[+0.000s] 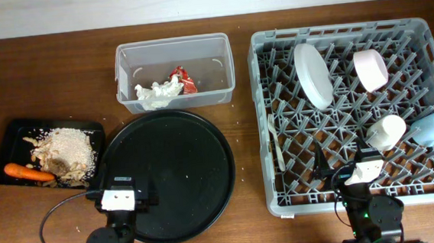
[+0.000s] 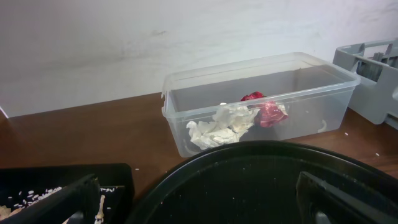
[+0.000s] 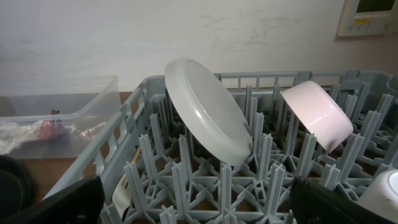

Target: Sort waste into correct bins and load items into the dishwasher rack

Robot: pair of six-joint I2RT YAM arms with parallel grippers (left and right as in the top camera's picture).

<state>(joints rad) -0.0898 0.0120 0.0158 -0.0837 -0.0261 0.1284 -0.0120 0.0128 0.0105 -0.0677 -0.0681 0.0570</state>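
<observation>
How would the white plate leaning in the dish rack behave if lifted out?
The white plate looks rigid and glossy, so it would likely keep its shape but could slip when pinched. It stands tilted on edge in the grey rack, so a sideways nudge might tip it over.

**Light, all views:** soft, even indoor light from above; shadows short and faint.

**Left wrist view:** dimmer, with a greyish cast. The fingers of the left claw (image 2: 199, 208) are dark and out of focus at the lower corners. The clear tub (image 2: 311, 109) ahead of the claw is sharp, with thin bright highlights along its rim.

**Right wrist view:** the fingers of the right claw (image 3: 199, 208) are black and blurred at the lower corners. The white plate (image 3: 208, 109) ahead shows a soft glare band near its edge. The bowl (image 3: 314, 112), ahead and to the right, is bright.

**Overhead view:** moderately bright and sharp. The wall strip farthest from both claws is washed out. The round black tray (image 1: 174, 170) ahead of the left claw has a dull sheen.
</observation>
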